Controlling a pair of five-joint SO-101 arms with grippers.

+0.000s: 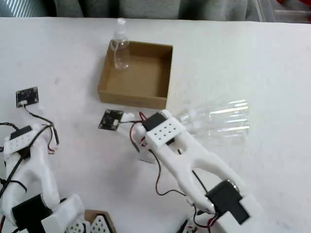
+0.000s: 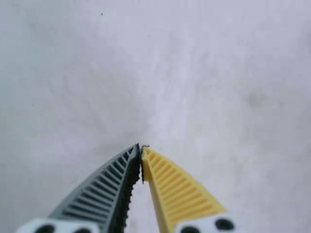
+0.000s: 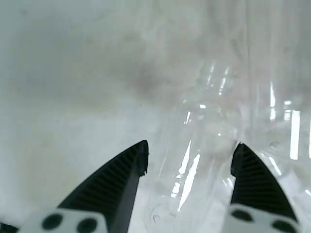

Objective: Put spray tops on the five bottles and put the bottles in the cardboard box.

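Surface: white table (image 1: 252, 58), with the open cardboard box (image 1: 131, 99) toward its far side.
Done: one capped bottle (image 1: 119, 51) stands upright in the box's far left corner, spray top on.
Left to do: clear bottles (image 1: 221, 121) lie on their sides together, right of the box; their number and whether they carry tops are hard to tell.
Right gripper (image 3: 189, 155): fingers spread wide, straddling a lying bottle's body, gripping nothing.
Left gripper (image 2: 141, 153): fingertips pressed together, empty, over bare table.
Progress: judged early, about one of five.
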